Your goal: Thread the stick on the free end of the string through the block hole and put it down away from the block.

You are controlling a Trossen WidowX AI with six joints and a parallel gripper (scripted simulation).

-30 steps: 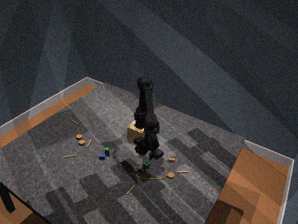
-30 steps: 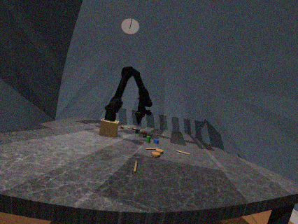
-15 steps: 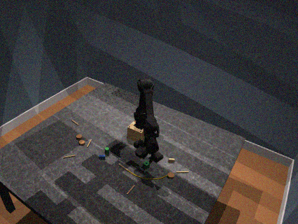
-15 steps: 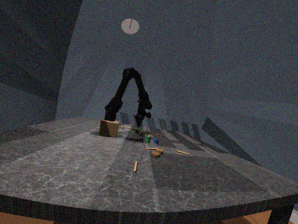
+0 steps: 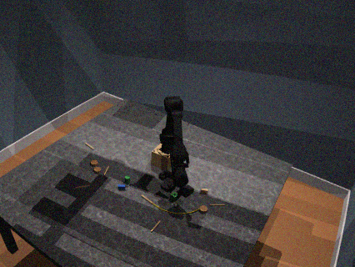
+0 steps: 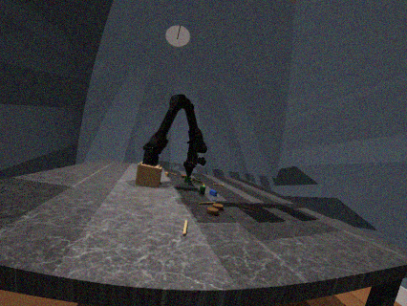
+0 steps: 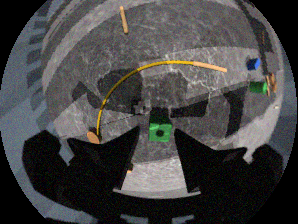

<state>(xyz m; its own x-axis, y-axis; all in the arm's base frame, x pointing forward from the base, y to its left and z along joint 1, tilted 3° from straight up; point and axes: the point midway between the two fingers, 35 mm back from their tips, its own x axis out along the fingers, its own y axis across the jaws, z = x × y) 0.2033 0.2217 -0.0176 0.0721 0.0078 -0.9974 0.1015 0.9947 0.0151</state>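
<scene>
Top view, hand: my gripper (image 5: 175, 193) (image 6: 188, 175) (image 7: 157, 129) is low over the table, its fingertips near a small green cube (image 5: 174, 194) (image 6: 187, 180) (image 7: 160, 132). Finger spacing is too dark to read from this angle.
Top view, task stick: the thin stick (image 5: 143, 197) (image 7: 212, 67) lies on the table at the free end of the yellow string (image 5: 171, 212) (image 7: 121, 79). It is apart from my fingers.
Top view, button: the round wooden button (image 5: 202, 209) (image 7: 93, 136) bears the other end of the string, which runs in a curve.
Top view, block: the wooden block (image 5: 161, 159) (image 6: 149, 175) is the small green cube near my fingertips.
Exterior view, hand: fingers point down at the table (the small parts beneath them blur together here).
Exterior view, foreground: a loose stick (image 5: 89, 146) (image 6: 184, 228) lies nearest the camera, well apart from the block.
Wrist view, hand: fingers stand partway open, with nothing gripped.
Wrist view, centre: the green cube shows in line with the gap, its dark hole visible.
Wrist view, task stick: beyond the fingertips, continuing the string's arc; the string is not threaded.
Wrist view, side: a blue piece (image 5: 121, 187) (image 6: 213, 192) (image 7: 254, 64) lies near a green piece (image 5: 127, 179) (image 6: 203, 189) (image 7: 258, 87).
</scene>
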